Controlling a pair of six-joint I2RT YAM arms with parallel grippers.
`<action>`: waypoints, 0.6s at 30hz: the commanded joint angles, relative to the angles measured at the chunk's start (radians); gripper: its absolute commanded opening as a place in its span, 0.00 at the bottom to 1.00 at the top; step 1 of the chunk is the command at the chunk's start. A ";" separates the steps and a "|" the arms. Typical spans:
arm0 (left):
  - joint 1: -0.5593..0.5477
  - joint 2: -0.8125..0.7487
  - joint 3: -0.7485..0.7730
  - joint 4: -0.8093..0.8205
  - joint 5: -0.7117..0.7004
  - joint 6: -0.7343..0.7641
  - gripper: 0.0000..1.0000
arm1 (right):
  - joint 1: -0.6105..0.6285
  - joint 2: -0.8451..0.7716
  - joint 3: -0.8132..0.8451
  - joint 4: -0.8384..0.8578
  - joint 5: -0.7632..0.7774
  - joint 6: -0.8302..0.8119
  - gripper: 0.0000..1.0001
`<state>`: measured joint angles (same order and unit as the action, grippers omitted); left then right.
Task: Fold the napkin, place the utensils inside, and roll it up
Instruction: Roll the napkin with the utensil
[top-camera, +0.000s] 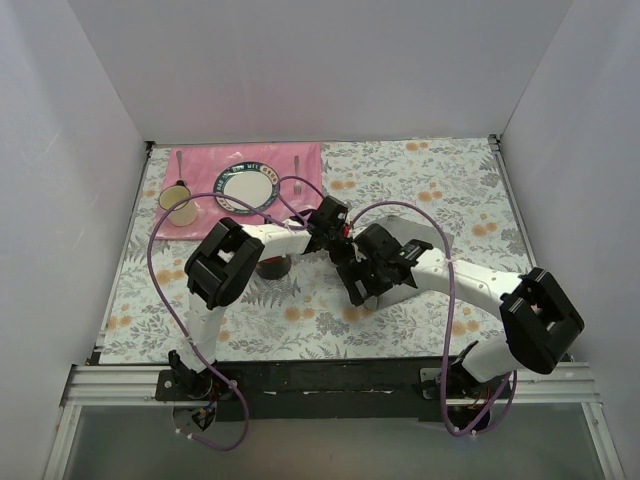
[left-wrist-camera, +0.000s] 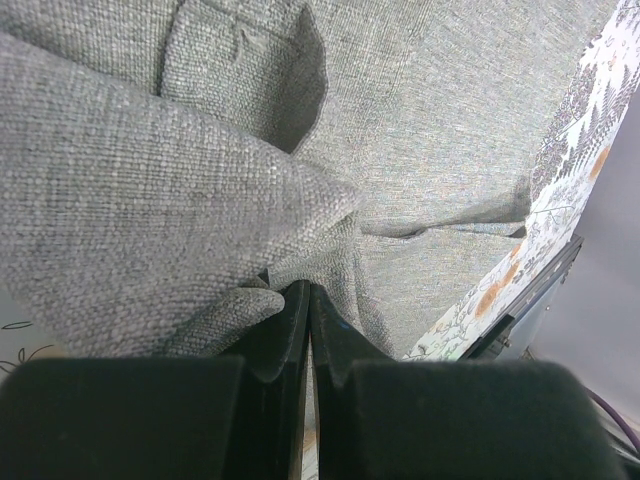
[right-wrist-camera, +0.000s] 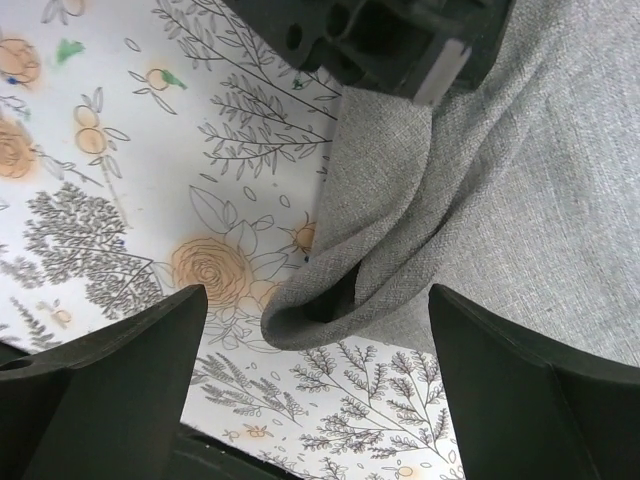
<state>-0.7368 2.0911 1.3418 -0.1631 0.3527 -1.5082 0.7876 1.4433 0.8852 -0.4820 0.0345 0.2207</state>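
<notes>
A raised fold of the grey napkin (left-wrist-camera: 150, 200) is clamped between the closed fingers of the left gripper (left-wrist-camera: 308, 325). The right gripper (right-wrist-camera: 315, 300) is spread wide around a folded corner, with no contact visible, above the floral tablecloth (right-wrist-camera: 120, 150). Folding is judged only under way: a utensil (top-camera: 297, 170) lies well apart on the pink placemat (top-camera: 200, 160), so loading and rolling remain to be done.

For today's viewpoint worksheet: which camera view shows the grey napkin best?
The left wrist view: the napkin fills the frame, bunched and pinched in the shut left gripper. The right wrist view shows only part of the napkin on the floral tablecloth, with one folded corner within the open right gripper. Overhead, the arms hide part of it.
</notes>
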 joint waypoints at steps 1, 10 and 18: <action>0.002 0.060 -0.010 -0.096 -0.070 0.023 0.00 | 0.053 0.012 -0.006 -0.024 0.195 0.057 0.98; 0.004 0.075 0.017 -0.116 -0.069 0.031 0.00 | 0.055 -0.015 -0.015 -0.112 0.285 0.086 0.76; 0.004 0.092 0.039 -0.127 -0.066 0.036 0.00 | 0.023 -0.047 -0.022 -0.133 0.309 0.092 0.63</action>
<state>-0.7345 2.1162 1.3891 -0.2070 0.3649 -1.5070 0.8360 1.4437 0.8780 -0.5911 0.3000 0.2943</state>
